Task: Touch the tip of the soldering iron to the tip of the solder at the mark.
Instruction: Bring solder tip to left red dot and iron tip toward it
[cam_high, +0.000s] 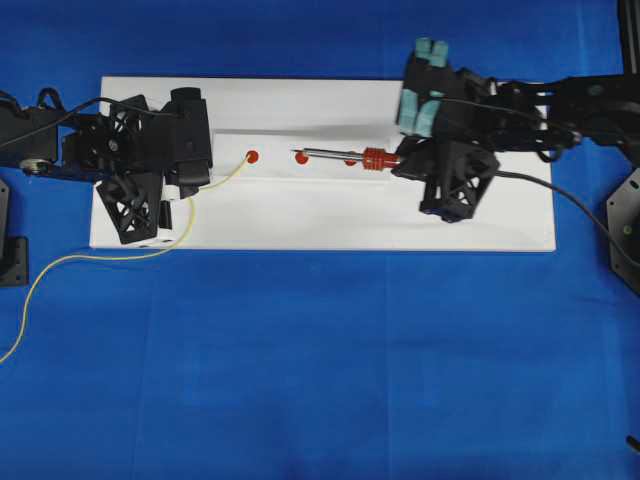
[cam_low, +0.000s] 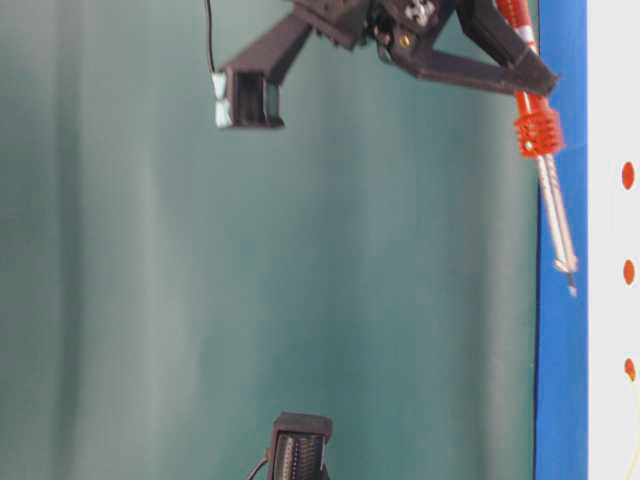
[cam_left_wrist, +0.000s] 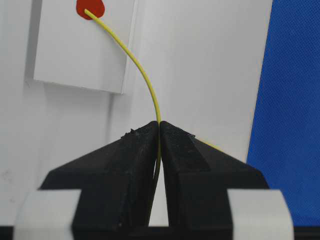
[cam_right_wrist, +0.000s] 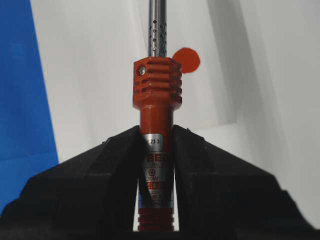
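The solder (cam_high: 225, 178) is a thin yellow wire, and my left gripper (cam_high: 203, 180) is shut on it over the white board's left end. In the left wrist view the solder (cam_left_wrist: 145, 75) curves out from the gripper (cam_left_wrist: 159, 125) and its tip rests on the leftmost red mark (cam_left_wrist: 90, 8). My right gripper (cam_high: 405, 162) is shut on the orange-red handle of the soldering iron (cam_high: 340, 156). The iron lies level and points left, with its tip beside the middle red mark (cam_high: 301, 157), apart from the solder tip. The right wrist view shows the iron (cam_right_wrist: 156, 85) clamped in the gripper (cam_right_wrist: 157, 132).
The white board (cam_high: 320, 225) lies on blue cloth (cam_high: 330, 370). The loose end of the solder (cam_high: 40, 280) trails off the board to the lower left. The iron's black cord (cam_high: 570, 205) runs off to the right. Black mounts (cam_high: 625, 235) stand at the table's side edges.
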